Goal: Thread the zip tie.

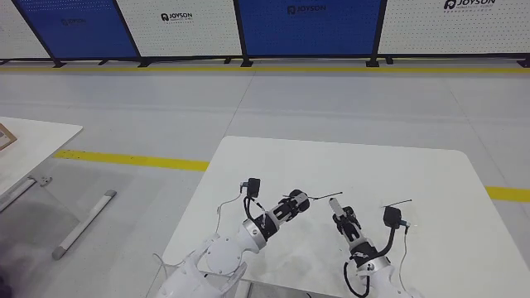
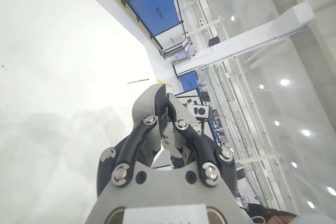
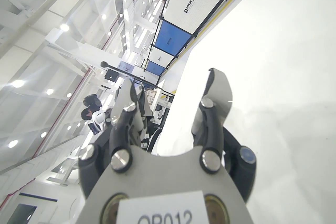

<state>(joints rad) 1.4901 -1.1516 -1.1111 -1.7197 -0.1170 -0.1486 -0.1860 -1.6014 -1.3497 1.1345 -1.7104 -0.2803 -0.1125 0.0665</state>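
Slim tie, slim margin for a slip

Left gripper [image 2: 166,98] fingers are pressed shut, seemingly on the zip tie [image 1: 325,194] above the tabletop [image 1: 414,174]. Beside the tie, the right gripper [image 3: 173,84] is spread wide and empty; a misjudged pinch could knock the tie loose.

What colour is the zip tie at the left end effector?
The zip tie is black; the top view shows it best.

Beyond the closed fingertips of your left gripper [image 2: 166,94], the zip tie [image 1: 327,193] is a hairline, too thin to tell its head or whether it is pinched.
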